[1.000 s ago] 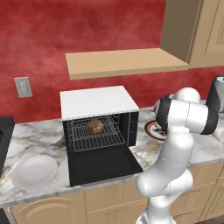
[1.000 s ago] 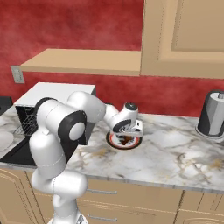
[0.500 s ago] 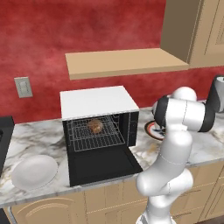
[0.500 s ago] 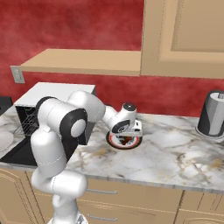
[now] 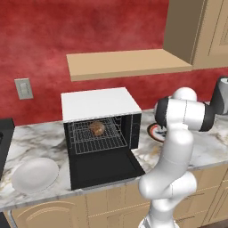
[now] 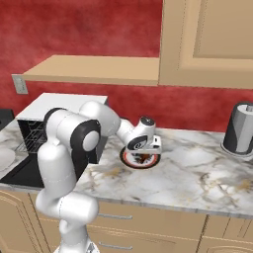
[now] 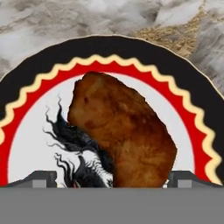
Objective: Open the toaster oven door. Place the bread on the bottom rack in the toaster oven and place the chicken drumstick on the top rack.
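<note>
Rough browned drumstick, glossy plate, marble counter, wire rack.

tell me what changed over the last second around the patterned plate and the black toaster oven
The white arm's gripper sank a little closer onto the round black-and-red patterned plate holding the brown chicken drumstick. Nothing was grasped or released. The black toaster oven, its lowered door, the brown bread on its rack and the plain white plate stayed put.

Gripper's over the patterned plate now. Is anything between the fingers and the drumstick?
Nothing visible. In the hand view the chicken drumstick lies bare on the patterned plate, directly ahead of the gripper, whose fingertips sit either side of it.
</note>
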